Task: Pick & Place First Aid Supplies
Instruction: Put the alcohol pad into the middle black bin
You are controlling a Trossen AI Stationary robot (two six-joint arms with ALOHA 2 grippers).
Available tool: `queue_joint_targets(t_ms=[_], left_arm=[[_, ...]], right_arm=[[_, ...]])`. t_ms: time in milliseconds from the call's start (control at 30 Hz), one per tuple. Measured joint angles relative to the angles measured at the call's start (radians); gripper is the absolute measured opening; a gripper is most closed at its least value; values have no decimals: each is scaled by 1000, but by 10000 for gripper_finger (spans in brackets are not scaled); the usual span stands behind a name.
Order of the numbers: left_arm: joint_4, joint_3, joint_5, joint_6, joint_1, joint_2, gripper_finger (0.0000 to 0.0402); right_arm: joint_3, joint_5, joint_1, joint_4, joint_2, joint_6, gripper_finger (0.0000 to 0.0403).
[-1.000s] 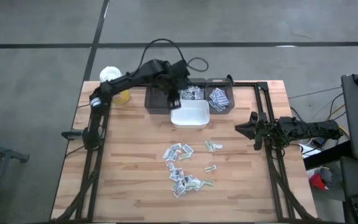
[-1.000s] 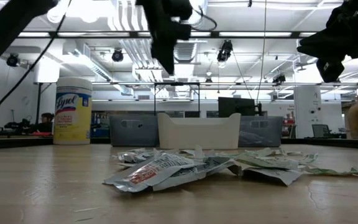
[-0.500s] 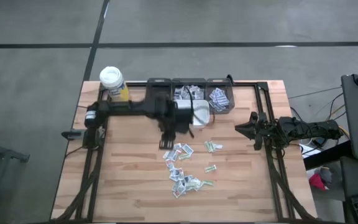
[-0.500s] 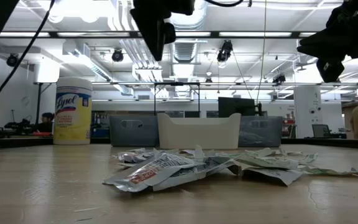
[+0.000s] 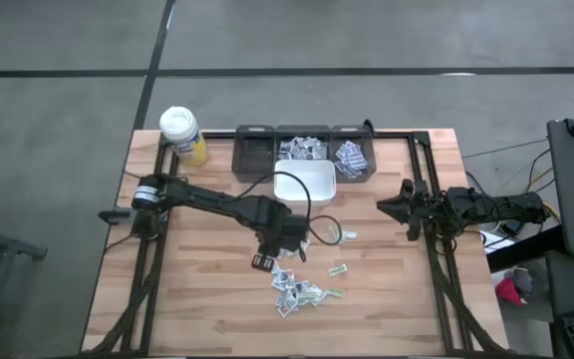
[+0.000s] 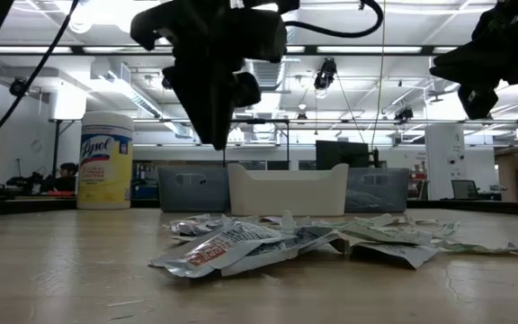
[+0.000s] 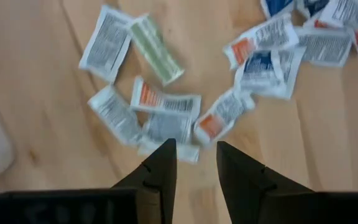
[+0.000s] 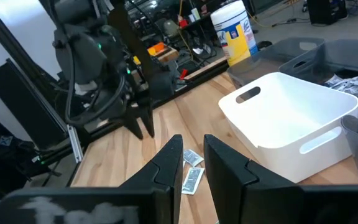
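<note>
High view: the left gripper [image 5: 264, 262] hangs over the near-centre of the table [image 5: 197, 299], at the upper left edge of the scattered packets [image 5: 297, 289]. Its fingers stand a little apart with nothing between them. More packets lie in two of the three grey bins [image 5: 305, 152] at the far edge, and a white tub [image 5: 305, 185] sits just in front of the bins. A yellow bottle [image 5: 183, 135] stands at the far left corner. The right gripper [image 5: 403, 206] waits at the right edge, well apart from the packets.

Low view: the left gripper [image 6: 212, 135] is above the packets [image 6: 268, 241], not touching them. The tub [image 6: 288, 189] stands behind the pile, the bottle [image 6: 104, 160] to the left.

Left wrist view: the fingers [image 7: 161, 171] are slightly parted and empty, over the packets [image 7: 166, 112] lying flat on the wood.

Right wrist view: the right gripper [image 8: 190, 163] has a narrow gap between its fingers and holds nothing. Beyond it are the tub [image 8: 288, 118], two packets [image 8: 192, 171] and the left arm.
</note>
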Motion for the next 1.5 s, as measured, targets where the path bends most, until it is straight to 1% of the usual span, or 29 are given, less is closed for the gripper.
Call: queue_joint_targets(t_ms=[167,400,467,567,867,1167,1500], left_arm=[[131,-48,67,-17,-17,0,108],[251,-109,77,33,-76,0,108],[281,-136,95,42,-85,0,108],[318,-172,118,43,-92,0,108],[437,-232,121,52,-95,3,108],[470,-239,123,57,-94,52,108],[484,-247,124,53,-81,77,107]], right_arm=[[0,0,0,0,0,0,63],[0,0,0,0,0,0,63],[0,0,0,0,0,0,63],[0,0,0,0,0,0,63],[0,0,0,0,0,0,63],[0,0,0,0,0,0,63],[0,-1,0,0,0,0,63]])
